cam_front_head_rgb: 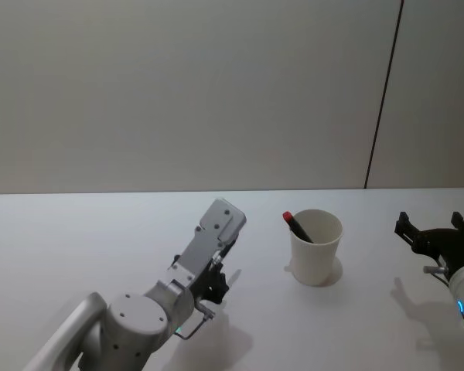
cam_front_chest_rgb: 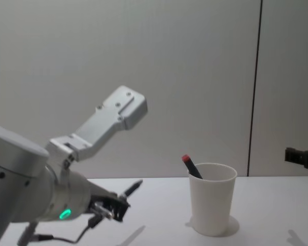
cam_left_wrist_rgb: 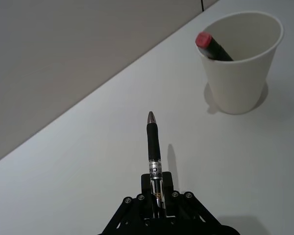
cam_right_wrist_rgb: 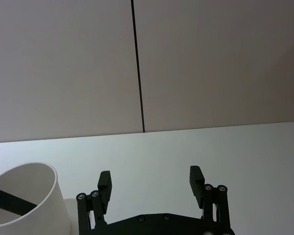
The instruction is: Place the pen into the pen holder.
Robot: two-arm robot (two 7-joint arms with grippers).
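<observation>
- The left tool [cam_left_wrist_rgb: 158, 190] is clenched on the pen [cam_left_wrist_rgb: 153, 147]. It grasps the clear rear part of the barrel, so the black grip and the metal tip stick out past the fingers.
- In the chest view the left tool [cam_front_chest_rgb: 110, 206] hangs above the bench [cam_front_chest_rgb: 159, 225], clear of its surface. The pen [cam_front_chest_rgb: 132, 188] is tilted, with its tip aimed up towards 2 o'clock.
- In the head view the left tool [cam_front_head_rgb: 216, 282] sits at the near middle of the bench [cam_front_head_rgb: 77, 239], at about 8 o'clock from the pen holder [cam_front_head_rgb: 317, 247] and apart from it.
- The pen holder [cam_front_chest_rgb: 211, 205] is a white paper cup with a rolled rim. It stands upright on the bench, and the grasped pen is outside it, its tip short of the rim.
- A red-tipped black pen [cam_front_head_rgb: 298, 226] is already in the cup. It leans against the rim at about 10 o'clock in the head view, red end up and above the rim [cam_left_wrist_rgb: 204, 40].
- The right tool [cam_front_head_rgb: 431, 224] is released, its two black fingers [cam_right_wrist_rgb: 105, 182] spread wide with nothing between them. It sits at 3 o'clock from the pen holder, well apart from it.
- In the right wrist view the cup [cam_right_wrist_rgb: 34, 196] sits just beside the right tool [cam_right_wrist_rgb: 150, 178].
- Behind the bench is a plain grey wall [cam_front_head_rgb: 178, 93] with a dark vertical seam [cam_front_head_rgb: 383, 93].
</observation>
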